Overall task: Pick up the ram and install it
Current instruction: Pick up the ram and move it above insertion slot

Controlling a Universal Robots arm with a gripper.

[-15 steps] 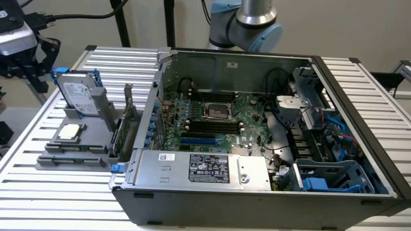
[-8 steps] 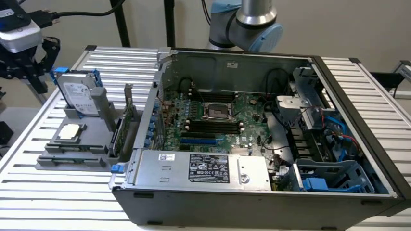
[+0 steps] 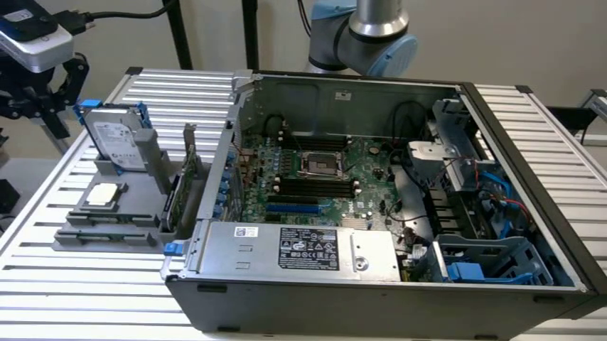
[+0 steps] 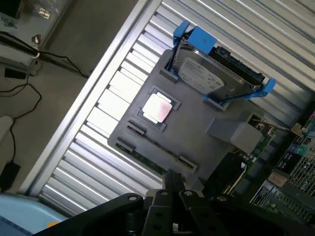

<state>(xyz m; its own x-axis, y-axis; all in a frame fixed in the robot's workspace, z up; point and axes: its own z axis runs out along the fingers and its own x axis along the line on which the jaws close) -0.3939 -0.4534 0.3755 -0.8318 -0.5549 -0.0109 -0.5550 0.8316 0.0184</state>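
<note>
The ram is a long green stick standing on edge in a slot along the rim of the grey parts holder. In the exterior view the ram sits at the holder's near end, left of the open computer case. My gripper hangs above and off the holder's ram side, apart from the stick, fingers together with nothing between them. It appears as the gripper at the exterior view's far left. The black memory slots lie on the motherboard below the processor socket.
The holder also carries a hard drive in a blue frame, a square silver processor and a taller green card with a bracket. A power supply fills the case front. Cables lie off the slatted table.
</note>
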